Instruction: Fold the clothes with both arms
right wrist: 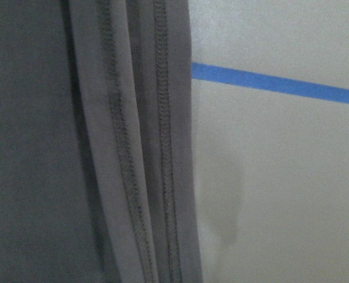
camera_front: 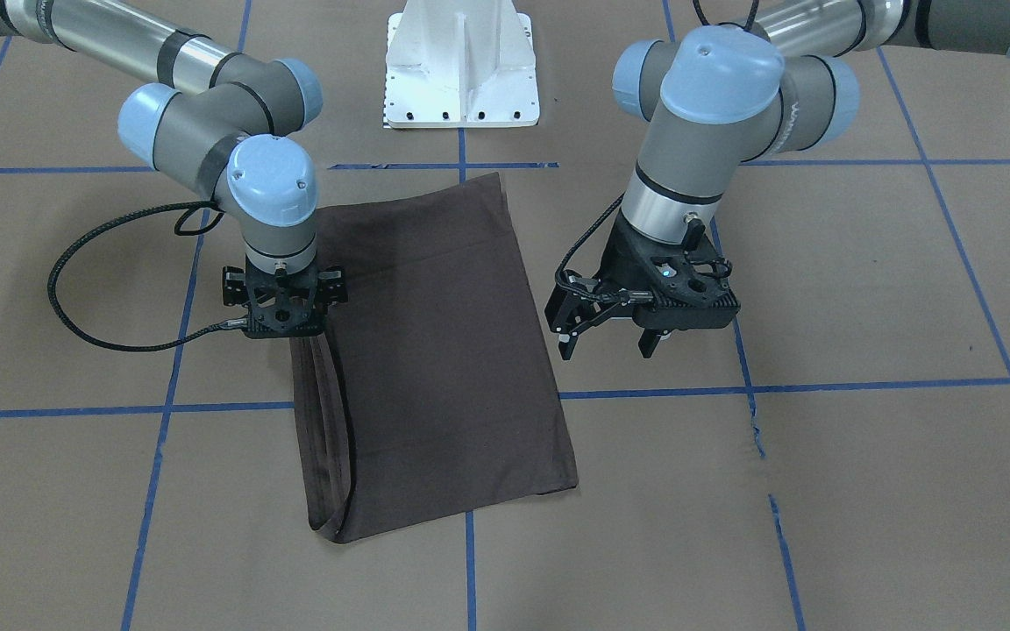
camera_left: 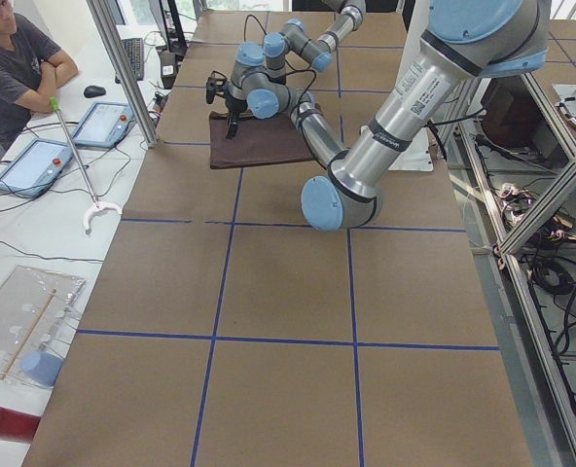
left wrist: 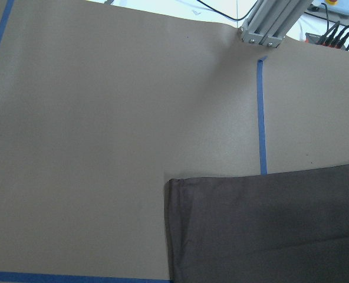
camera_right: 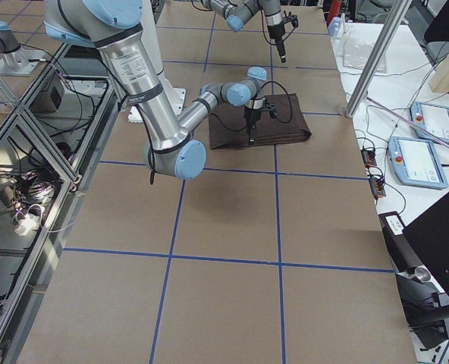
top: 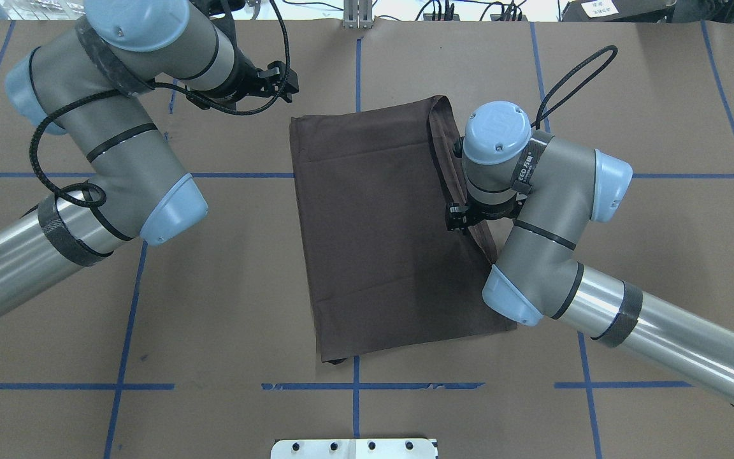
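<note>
The dark brown T-shirt lies folded into a long rectangle on the brown table; it also shows in the overhead view. My right gripper points straight down on the shirt's stacked hem edge. Its fingers are hidden under the wrist, so I cannot tell whether it is open or shut. In the overhead view the right gripper sits on the shirt's right edge. My left gripper is open and empty, hovering above bare table beside the shirt's other long edge. The left wrist view shows a shirt corner.
The white pedestal base stands behind the shirt. Blue tape lines grid the table. An aluminium post stands at the far edge. An operator sits by tablets beyond the table's side.
</note>
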You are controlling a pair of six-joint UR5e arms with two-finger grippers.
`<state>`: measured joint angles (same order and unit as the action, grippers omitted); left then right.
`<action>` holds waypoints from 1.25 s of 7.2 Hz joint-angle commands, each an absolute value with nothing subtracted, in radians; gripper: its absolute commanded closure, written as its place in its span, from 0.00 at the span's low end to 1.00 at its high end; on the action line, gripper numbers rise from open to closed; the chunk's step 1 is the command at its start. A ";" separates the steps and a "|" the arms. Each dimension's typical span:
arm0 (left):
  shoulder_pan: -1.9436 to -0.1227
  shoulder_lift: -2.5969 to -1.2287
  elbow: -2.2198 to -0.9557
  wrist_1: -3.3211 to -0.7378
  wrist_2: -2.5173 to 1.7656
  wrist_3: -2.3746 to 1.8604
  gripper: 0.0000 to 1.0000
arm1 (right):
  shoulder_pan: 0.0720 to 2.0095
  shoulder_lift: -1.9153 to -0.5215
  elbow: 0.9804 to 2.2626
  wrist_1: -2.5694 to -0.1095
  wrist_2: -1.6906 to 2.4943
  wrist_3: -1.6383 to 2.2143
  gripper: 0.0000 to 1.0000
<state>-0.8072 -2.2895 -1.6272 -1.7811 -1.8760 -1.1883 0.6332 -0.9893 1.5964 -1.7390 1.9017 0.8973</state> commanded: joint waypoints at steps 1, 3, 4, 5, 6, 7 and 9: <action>-0.808 -2.290 -1.629 -1.781 -1.876 -1.187 0.00 | 0.629 -0.982 1.586 -1.738 1.902 0.894 0.00; -0.808 -2.293 -1.629 -1.781 -1.876 -1.189 0.00 | 0.623 -0.989 1.583 -1.738 1.905 0.894 0.00; -0.808 -2.295 -1.635 -1.781 -1.876 -1.189 0.00 | 0.615 -0.991 1.583 -1.743 1.904 0.893 0.00; -0.808 -2.293 -1.635 -1.781 -1.876 -1.189 0.00 | 0.615 -0.991 1.583 -1.744 1.905 0.893 0.00; -0.808 -2.293 -1.635 -1.781 -1.876 -1.189 0.00 | 0.615 -0.994 1.574 -1.740 1.904 0.893 0.00; -0.808 -2.295 -1.637 -1.781 -1.876 -1.189 0.00 | 0.617 -0.997 1.568 -1.740 1.905 0.891 0.00; -0.808 -2.296 -1.637 -1.782 -1.876 -1.190 0.00 | 0.646 -1.002 1.566 -1.746 1.905 0.861 0.00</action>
